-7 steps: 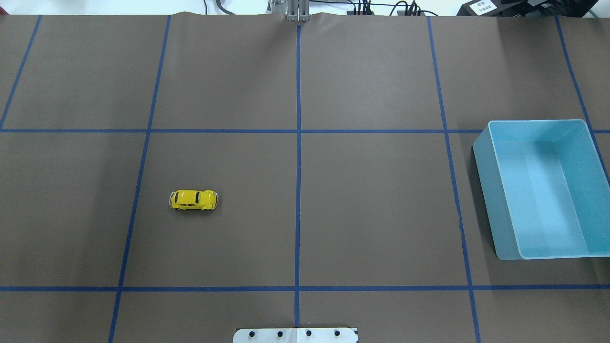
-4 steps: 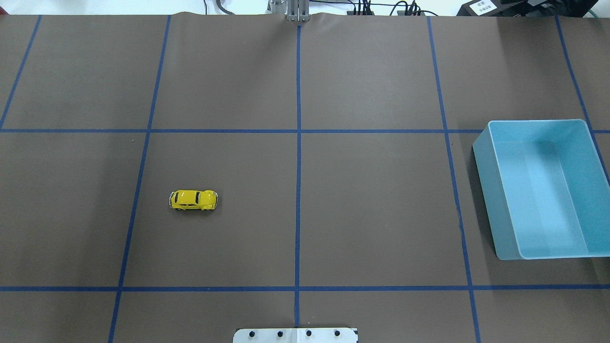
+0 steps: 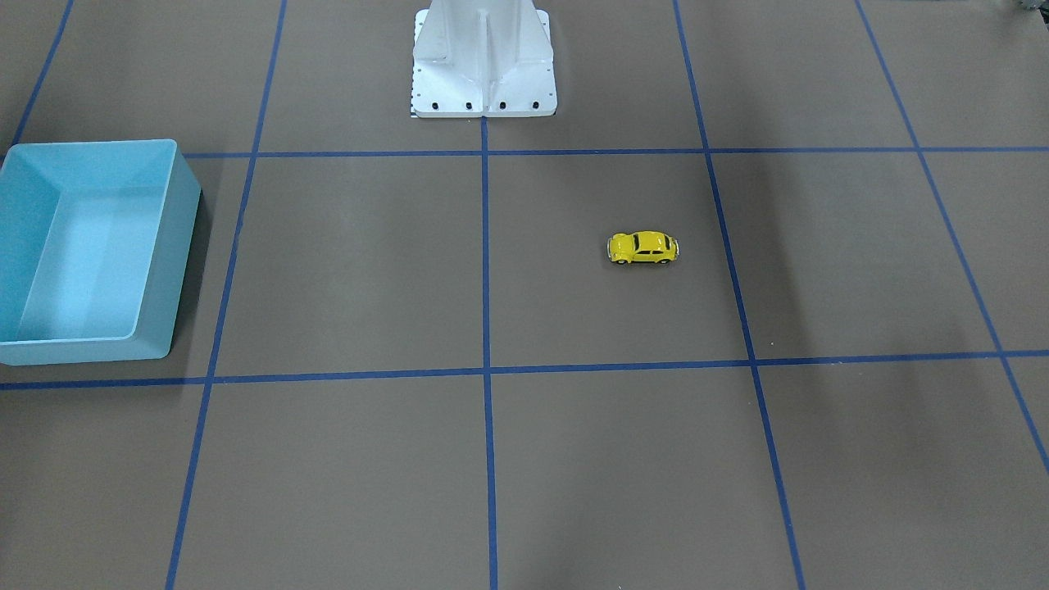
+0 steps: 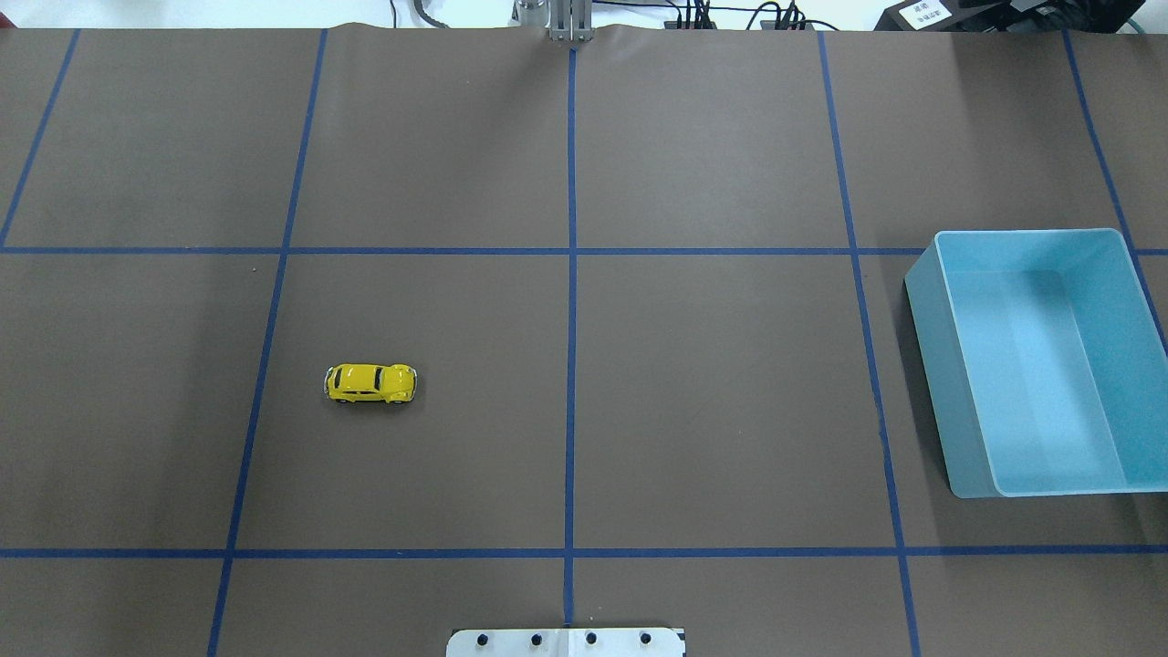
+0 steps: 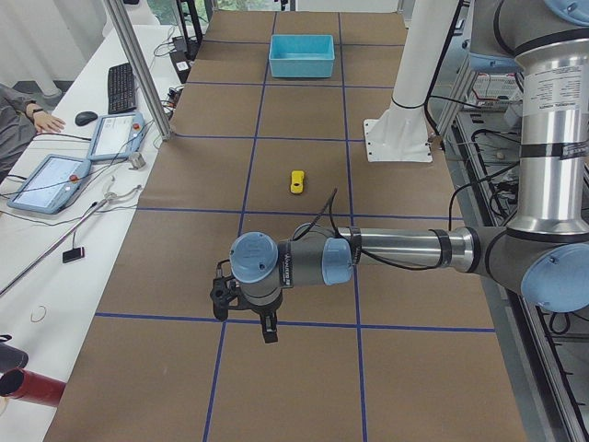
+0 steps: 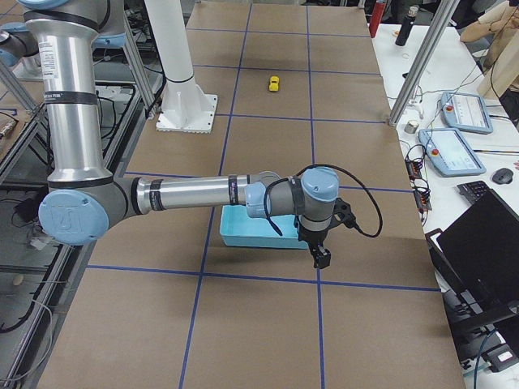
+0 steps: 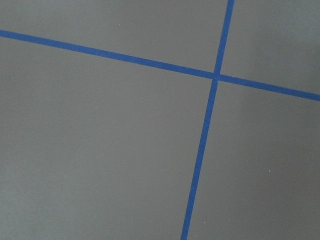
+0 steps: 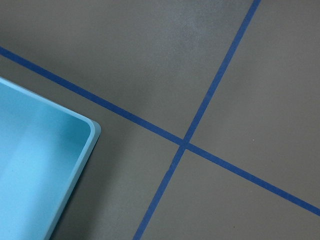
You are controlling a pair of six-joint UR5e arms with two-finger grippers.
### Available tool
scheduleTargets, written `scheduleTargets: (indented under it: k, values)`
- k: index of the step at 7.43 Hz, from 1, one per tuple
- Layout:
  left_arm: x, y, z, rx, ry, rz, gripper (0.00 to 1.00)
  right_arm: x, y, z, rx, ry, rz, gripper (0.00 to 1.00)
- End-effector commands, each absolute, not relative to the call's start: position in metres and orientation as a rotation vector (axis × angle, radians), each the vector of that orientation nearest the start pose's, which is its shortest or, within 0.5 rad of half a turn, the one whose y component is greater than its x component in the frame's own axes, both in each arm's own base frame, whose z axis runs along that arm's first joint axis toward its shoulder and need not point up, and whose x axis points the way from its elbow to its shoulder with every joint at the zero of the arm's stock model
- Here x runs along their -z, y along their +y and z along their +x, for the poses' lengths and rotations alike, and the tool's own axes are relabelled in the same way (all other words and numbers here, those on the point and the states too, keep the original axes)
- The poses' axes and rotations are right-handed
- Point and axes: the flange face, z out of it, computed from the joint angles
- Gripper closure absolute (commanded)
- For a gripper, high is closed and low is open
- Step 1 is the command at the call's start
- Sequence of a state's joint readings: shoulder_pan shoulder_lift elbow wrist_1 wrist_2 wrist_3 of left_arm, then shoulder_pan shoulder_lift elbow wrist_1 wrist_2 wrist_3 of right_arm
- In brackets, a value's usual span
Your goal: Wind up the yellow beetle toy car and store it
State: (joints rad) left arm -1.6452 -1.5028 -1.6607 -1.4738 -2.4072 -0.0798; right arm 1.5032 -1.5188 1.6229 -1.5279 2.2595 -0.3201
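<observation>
The yellow beetle toy car stands alone on the brown table mat, left of centre; it also shows in the front view and both side views. The empty blue bin sits at the table's right end, also in the front view. My left gripper hangs over the table's left end, far from the car; I cannot tell if it is open. My right gripper hangs just beyond the bin; I cannot tell its state. Neither wrist view shows fingers.
Blue tape lines divide the mat into squares. The white robot base stands at the table's near middle edge. Operator desks with tablets and a keyboard lie beside the table. The right wrist view shows the bin's corner.
</observation>
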Motion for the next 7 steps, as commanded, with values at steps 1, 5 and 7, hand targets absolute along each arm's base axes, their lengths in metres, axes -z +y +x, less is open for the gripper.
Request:
scheduleTargets:
  k: [1, 5, 7]
  values:
    - [-0.643, -0.453, -0.094, 0.171, 0.838, -0.058, 0.0, -0.606, -0.526, 0.035, 0.422, -0.668, 0.231, 0.0]
    - [-0.554, -0.469, -0.088, 0.134, 0.838, -0.014, 0.0, -0.597, -0.532, 0.034, 0.426, -0.665, 0.247, 0.0]
    - [-0.497, -0.471, -0.042, 0.0, 0.845, 0.043, 0.0, -0.597, -0.532, 0.034, 0.428, -0.665, 0.247, 0.0]
